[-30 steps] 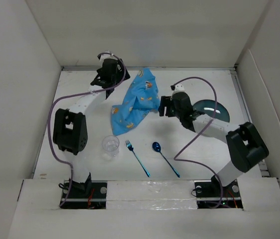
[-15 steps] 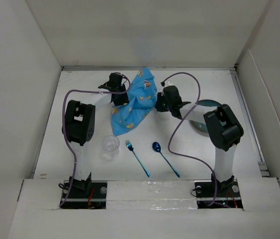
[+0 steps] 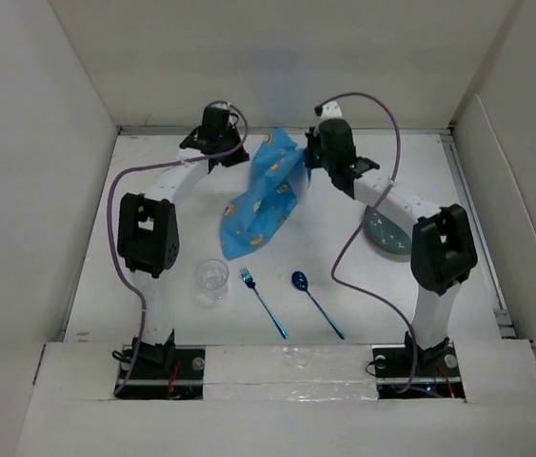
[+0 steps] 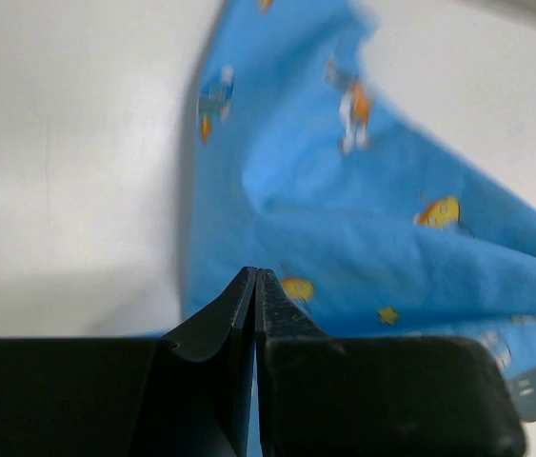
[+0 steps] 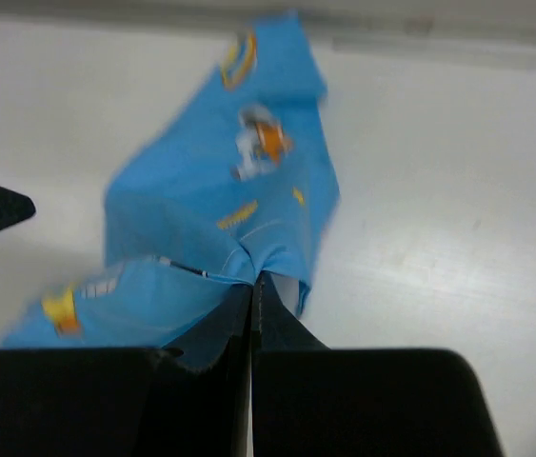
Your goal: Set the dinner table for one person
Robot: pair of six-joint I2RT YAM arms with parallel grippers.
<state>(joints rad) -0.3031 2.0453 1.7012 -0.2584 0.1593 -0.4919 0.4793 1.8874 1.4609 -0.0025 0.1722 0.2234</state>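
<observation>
The dinner table (image 3: 344,271) is the white top. A blue cartoon-printed cloth (image 3: 266,195) lies rumpled at its far middle. My right gripper (image 3: 307,162) is at the cloth's right edge. In the right wrist view that gripper (image 5: 252,281) is shut on a bunched fold of the cloth (image 5: 220,205). My left gripper (image 3: 236,157) is at the cloth's upper left edge. In the left wrist view its jaws (image 4: 256,273) are shut tight with the cloth (image 4: 363,219) beyond them, and no fold shows between them.
A clear glass (image 3: 212,279), a blue fork (image 3: 263,303) and a blue spoon (image 3: 315,303) lie in a row near the front. A teal plate (image 3: 382,233) sits at the right, partly under my right arm. White walls enclose the table.
Both grippers went from open to shut and both arms swung toward the far edge. The cloth is drawn narrower, its right side pulled up with the right gripper.
</observation>
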